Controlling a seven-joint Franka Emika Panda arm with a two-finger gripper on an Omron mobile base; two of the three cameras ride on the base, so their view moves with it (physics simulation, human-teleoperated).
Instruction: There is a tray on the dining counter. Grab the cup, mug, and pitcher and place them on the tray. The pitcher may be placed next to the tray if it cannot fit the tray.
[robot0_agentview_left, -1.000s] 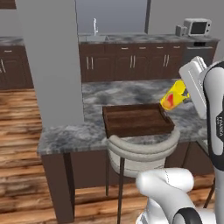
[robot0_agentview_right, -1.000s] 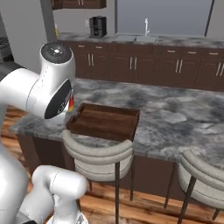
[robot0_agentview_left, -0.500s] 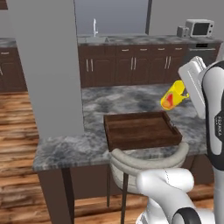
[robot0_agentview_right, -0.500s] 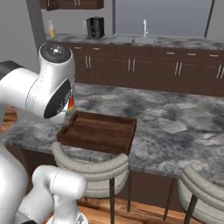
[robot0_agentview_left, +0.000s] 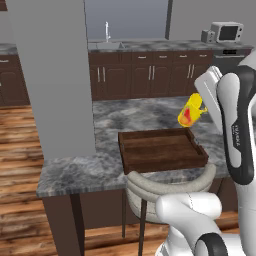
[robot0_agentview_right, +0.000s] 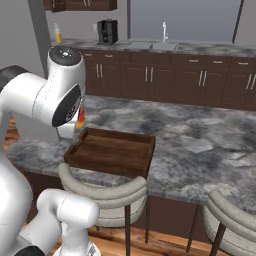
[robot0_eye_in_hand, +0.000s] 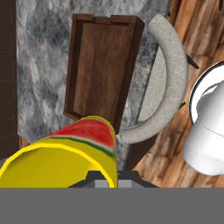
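The gripper (robot0_agentview_left: 196, 107) is clamped on the yellow cup (robot0_agentview_left: 191, 110), held tilted in the air above the right edge of the empty tray (robot0_agentview_left: 161, 148) on the dining counter (robot0_agentview_left: 107, 167); small, rigid, seemingly light and smooth-walled, it suits a rim pinch.

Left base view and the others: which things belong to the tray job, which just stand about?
Job: yellow cup in the shut gripper; dark brown wooden tray; grey marbled dining counter.
Standing about: white microwave; black coffee machine; grey padded stool.
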